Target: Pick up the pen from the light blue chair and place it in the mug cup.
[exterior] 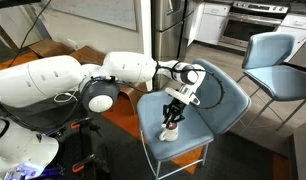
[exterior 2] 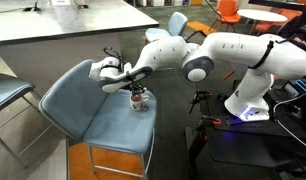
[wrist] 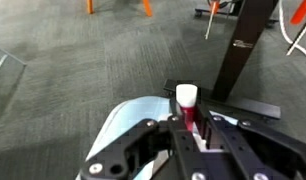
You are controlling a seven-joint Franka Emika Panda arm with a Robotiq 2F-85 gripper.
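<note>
The light blue chair (exterior: 208, 105) shows in both exterior views (exterior 2: 88, 100). The cream mug cup (exterior: 170, 131) stands on its seat, near the edge (exterior 2: 140, 103). My gripper (exterior: 173, 108) hangs directly above the mug, fingers tilted well off straight down (exterior 2: 136, 90). In the wrist view the gripper (wrist: 188, 124) is shut on the pen (wrist: 186, 100), a pink-red stick with a white end that sticks out between the fingertips. The chair seat (wrist: 128, 118) shows beside the fingers. The mug is partly hidden behind the fingers in the wrist view.
A similar light blue chair (exterior: 278, 60) stands behind and to the side (exterior 2: 5, 95). A long counter (exterior 2: 53, 35) runs behind the chair. A black post on a flat base (wrist: 238, 60) stands on the grey carpet. The robot's base (exterior 2: 248, 105) is close by.
</note>
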